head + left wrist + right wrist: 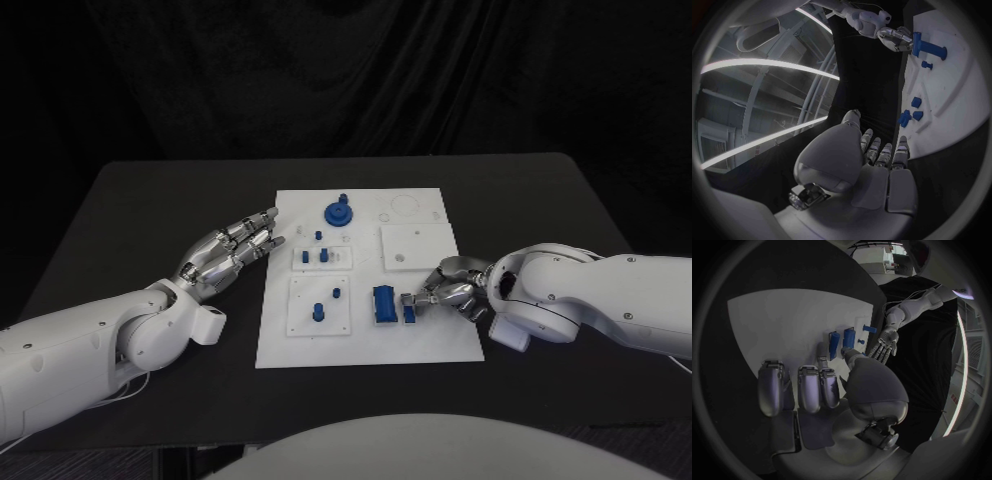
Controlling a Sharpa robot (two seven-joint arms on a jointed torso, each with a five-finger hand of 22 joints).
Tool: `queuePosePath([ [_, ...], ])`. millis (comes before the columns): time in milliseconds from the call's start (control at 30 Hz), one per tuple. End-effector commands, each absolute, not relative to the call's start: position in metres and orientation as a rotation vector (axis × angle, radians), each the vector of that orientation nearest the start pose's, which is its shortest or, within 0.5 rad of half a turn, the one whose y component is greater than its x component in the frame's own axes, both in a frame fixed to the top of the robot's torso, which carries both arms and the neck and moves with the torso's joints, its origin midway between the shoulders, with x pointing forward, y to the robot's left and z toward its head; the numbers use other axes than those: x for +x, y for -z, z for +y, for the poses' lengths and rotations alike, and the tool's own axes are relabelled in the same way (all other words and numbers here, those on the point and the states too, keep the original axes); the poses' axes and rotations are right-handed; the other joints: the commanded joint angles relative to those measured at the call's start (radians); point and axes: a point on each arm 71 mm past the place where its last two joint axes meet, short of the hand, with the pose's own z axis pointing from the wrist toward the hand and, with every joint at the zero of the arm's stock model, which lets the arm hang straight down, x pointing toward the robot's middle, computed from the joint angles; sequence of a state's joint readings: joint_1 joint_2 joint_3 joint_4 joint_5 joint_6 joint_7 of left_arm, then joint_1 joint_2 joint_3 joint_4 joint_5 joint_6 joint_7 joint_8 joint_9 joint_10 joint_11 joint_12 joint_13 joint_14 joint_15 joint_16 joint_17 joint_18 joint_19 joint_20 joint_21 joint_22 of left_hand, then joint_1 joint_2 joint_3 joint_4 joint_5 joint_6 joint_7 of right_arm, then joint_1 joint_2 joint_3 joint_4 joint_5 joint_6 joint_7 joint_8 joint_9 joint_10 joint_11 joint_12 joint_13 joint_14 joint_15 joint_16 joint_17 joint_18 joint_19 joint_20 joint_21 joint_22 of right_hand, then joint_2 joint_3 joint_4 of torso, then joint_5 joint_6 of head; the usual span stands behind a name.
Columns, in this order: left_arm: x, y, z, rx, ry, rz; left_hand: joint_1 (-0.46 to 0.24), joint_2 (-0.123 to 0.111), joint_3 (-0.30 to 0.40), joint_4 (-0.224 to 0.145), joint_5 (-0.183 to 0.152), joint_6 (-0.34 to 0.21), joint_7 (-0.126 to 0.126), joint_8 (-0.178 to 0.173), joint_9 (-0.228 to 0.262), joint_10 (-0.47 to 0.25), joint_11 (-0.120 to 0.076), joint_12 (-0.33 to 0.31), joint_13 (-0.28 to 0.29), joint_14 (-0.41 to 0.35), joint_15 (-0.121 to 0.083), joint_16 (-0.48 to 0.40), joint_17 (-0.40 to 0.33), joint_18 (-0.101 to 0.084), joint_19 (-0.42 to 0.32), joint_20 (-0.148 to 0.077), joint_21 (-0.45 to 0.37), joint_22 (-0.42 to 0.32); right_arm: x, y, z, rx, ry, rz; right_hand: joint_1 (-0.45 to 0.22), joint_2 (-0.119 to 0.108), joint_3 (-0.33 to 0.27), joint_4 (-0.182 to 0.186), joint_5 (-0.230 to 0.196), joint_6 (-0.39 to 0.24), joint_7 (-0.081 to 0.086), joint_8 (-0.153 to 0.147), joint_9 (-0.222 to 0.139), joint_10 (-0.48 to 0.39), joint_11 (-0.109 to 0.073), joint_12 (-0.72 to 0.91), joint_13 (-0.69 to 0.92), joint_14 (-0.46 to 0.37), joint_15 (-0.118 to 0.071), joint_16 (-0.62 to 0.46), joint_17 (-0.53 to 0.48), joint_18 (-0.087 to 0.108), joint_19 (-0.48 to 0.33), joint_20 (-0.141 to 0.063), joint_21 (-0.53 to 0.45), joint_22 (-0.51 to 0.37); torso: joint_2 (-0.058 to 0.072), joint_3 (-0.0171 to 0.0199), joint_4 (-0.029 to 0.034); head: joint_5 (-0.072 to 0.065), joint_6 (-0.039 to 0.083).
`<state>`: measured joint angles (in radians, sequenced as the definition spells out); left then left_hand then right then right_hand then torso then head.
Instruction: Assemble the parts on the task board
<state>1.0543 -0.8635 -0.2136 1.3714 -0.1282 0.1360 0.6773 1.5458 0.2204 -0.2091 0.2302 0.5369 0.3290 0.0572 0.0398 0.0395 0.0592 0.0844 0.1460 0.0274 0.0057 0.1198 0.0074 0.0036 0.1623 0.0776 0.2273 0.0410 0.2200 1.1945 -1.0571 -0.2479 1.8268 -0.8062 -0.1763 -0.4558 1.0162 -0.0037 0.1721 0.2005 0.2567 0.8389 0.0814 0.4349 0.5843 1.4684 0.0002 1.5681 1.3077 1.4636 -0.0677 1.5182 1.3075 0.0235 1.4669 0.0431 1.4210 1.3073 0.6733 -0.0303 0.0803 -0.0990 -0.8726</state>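
Closest to the camera, lower right of the head view, the right robot hand (pixel 450 293) has its fingertips beside the big blue block (pixel 385 305) standing near the bottom of the task board (pixel 433 345). Looks like it's pinching a small blue bit right against the block's side, but I can't tell for sure if it's really gripping or just touching. Over on the lower left, the left robot hand (pixel 228 250) is spread flat, holding nothing, hovering just off the board's left edge above the black tabletop (pixel 130 215).

Further up the board there are little blue pegs (pixel 320 256) standing in a white insert, and near the top a round blue gear-ish part (pixel 339 212).

My guess on handling: these pieces are light, rigid plastic, probably a bit slick, and small enough to tip or skid if nudged. I'd take the block across its long flat sides, and pinch the pegs low on the shaft.
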Motion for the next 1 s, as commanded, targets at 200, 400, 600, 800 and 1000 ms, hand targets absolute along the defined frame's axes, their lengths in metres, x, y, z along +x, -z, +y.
queuePosePath([
  [200,0.437,0.292,0.245,-0.987,1.851,1.59,0.01,0.002,-0.001,-0.007,0.003,-0.003,0.004,0.0,0.0,0.0,0.006,0.003,0.0,-0.001,-0.001,-0.004,-0.001,0.018,0.001,0.005,0.006,-0.002,0.373,0.261,-0.238,0.444,-0.59,2.318,-0.001,-0.008,-0.03,0.014,-0.064,-0.009,-0.004,0.032,0.013,0.102,0.003,0.003,0.263,0.079,0.005,-0.004,0.117,0.017,0.039,0.004,-0.004,0.209,-0.001,0.001,-0.0012,0.005,0.0],
  [400,0.436,0.292,0.246,-0.989,1.849,1.59,0.01,0.002,-0.001,-0.007,0.003,-0.003,0.004,0.0,0.0,0.0,0.006,0.003,0.0,-0.001,-0.001,-0.004,-0.001,0.018,0.001,0.005,0.006,-0.002,0.365,0.261,-0.239,0.339,-0.555,2.34,0.036,-0.008,-0.068,0.006,-0.117,-0.041,-0.018,0.152,0.093,0.102,-0.009,0.003,0.263,0.08,-0.005,-0.002,0.121,0.017,0.04,-0.006,-0.002,0.21,-0.002,0.0013,-0.0017,0.007,0.0],
  [600,0.436,0.293,0.246,-0.99,1.849,1.591,0.009,0.002,0.0,-0.008,0.004,-0.001,0.007,0.0,0.0,0.0,0.004,0.003,0.0,-0.001,0.0,-0.004,-0.001,0.018,0.002,0.005,0.006,-0.002,0.359,0.265,-0.24,0.286,-0.534,2.362,0.052,-0.008,-0.113,0.018,-0.18,-0.082,-0.035,0.293,0.195,0.102,-0.024,0.003,0.263,0.081,-0.018,-0.002,0.123,0.016,0.042,-0.017,-0.001,0.211,-0.002,0.001,-0.0017,0.005,0.0],
  [800,0.436,0.293,0.247,-0.991,1.847,1.592,0.009,0.002,0.0,-0.008,0.004,-0.001,0.007,0.0,0.0,0.0,0.004,0.003,0.0,-0.001,0.0,-0.004,-0.001,0.018,0.002,0.005,0.006,-0.002,0.356,0.268,-0.24,0.267,-0.526,2.382,0.061,-0.009,-0.127,0.02,-0.196,-0.096,-0.041,0.34,0.232,0.102,-0.029,0.003,0.263,0.081,-0.022,-0.001,0.125,0.016,0.043,-0.021,0.0,0.211,-0.002,-0.0003,-0.0001,0.006,0.0],
  [1000,0.436,0.294,0.247,-0.992,1.845,1.593,0.009,0.002,0.0,-0.008,0.004,-0.001,0.007,0.0,0.0,0.0,0.004,0.003,0.0,-0.001,0.0,-0.004,-0.001,0.018,0.002,0.005,0.006,-0.002,0.356,0.269,-0.239,0.261,-0.526,2.384,0.06,-0.009,-0.132,0.023,-0.2,-0.1,-0.042,0.352,0.241,0.102,-0.031,0.003,0.263,0.081,-0.024,-0.001,0.126,0.016,0.043,-0.022,0.0,0.211,-0.001,-0.0003,-0.0007,0.007,0.0],
])
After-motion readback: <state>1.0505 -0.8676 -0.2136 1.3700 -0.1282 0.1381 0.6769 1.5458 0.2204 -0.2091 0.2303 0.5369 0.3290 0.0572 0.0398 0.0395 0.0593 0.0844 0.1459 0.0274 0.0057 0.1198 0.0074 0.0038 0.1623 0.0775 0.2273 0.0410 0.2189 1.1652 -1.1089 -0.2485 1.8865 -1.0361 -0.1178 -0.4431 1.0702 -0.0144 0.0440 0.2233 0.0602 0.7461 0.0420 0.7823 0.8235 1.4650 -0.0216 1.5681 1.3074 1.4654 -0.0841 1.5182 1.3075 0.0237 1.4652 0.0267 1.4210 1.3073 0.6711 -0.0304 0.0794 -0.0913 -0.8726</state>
